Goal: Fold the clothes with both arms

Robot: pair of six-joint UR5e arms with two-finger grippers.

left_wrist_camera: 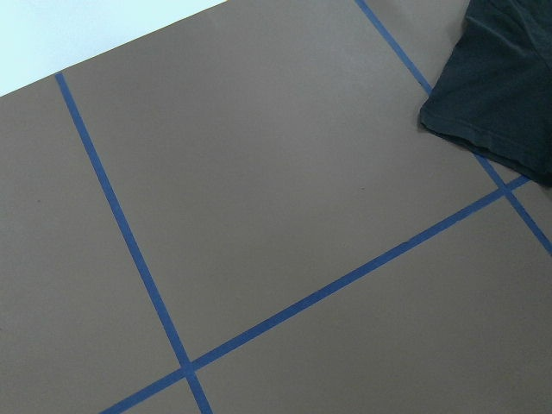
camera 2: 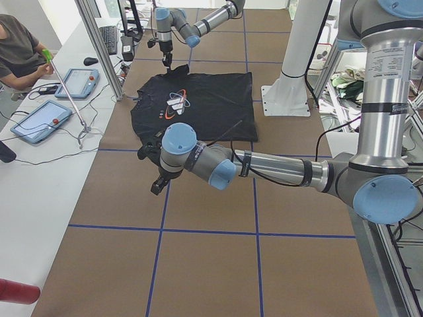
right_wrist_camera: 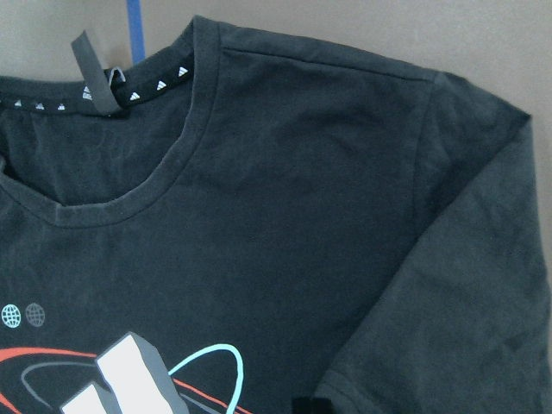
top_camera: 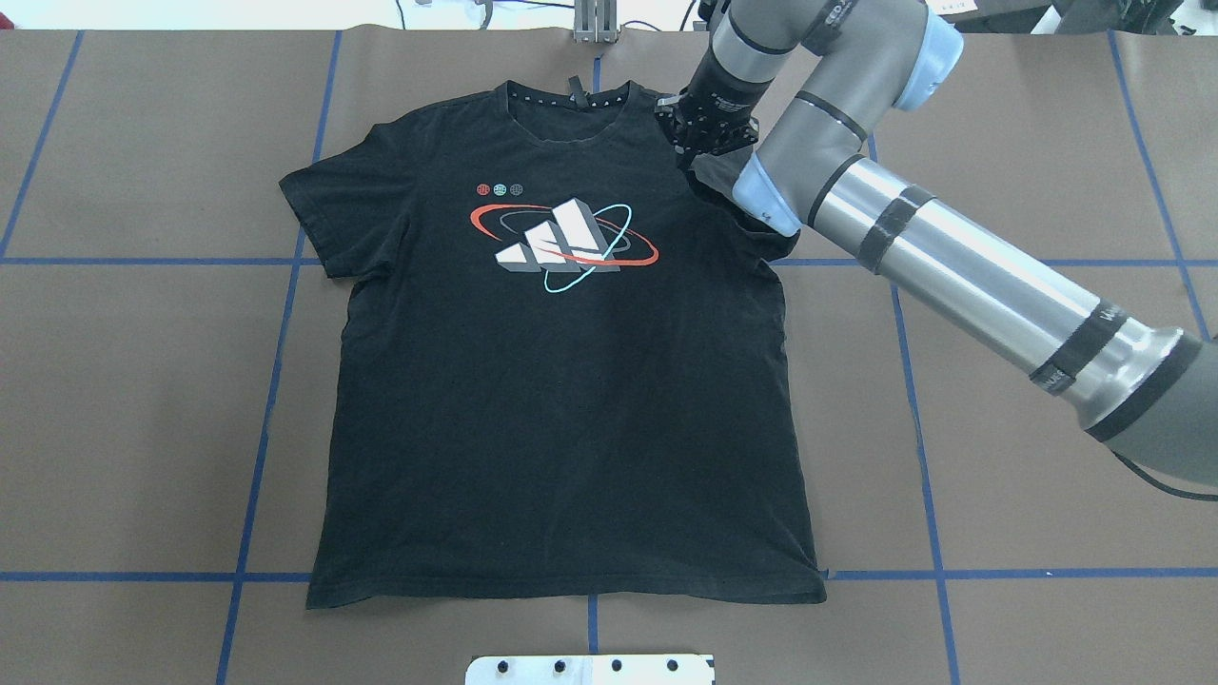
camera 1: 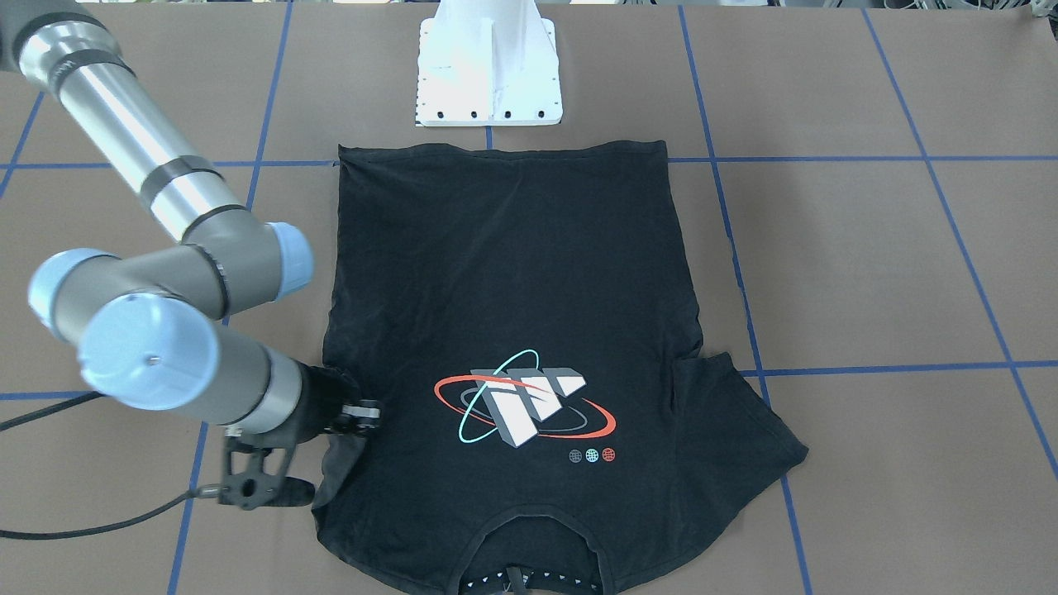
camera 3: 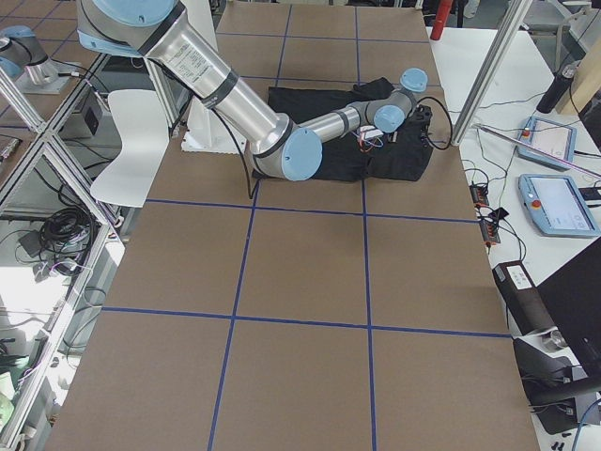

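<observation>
Black cotton is covering the middle of the brown table (top_camera: 1028, 533), where a short-sleeved T-shirt (top_camera: 561, 409) is lying flat straight in front of the white pedestal base (camera 1: 489, 74), its block logo (top_camera: 563, 245) facing up. The hem (camera 1: 496, 150) is running just beside the base, while the collar (top_camera: 568, 103) is pointing away from it. The right arm (top_camera: 952, 257) is reaching out from the base's side to the shirt's far end. There the right gripper (camera 1: 366, 411) is sitting at the shoulder with its fingers drawn together, apparently pinching the sleeve (right_wrist_camera: 470, 259); the cloth there is standing bunched up off the table. The opposite sleeve (camera 1: 744, 430) is lying spread and flat. The left arm (camera 2: 277, 168) is stretching out well to the other side of the base. The left gripper (camera 2: 157, 181) is hovering beyond that flat sleeve, over bare table crossed by blue tape lines (left_wrist_camera: 121, 224); its fingers are spread wide.
</observation>
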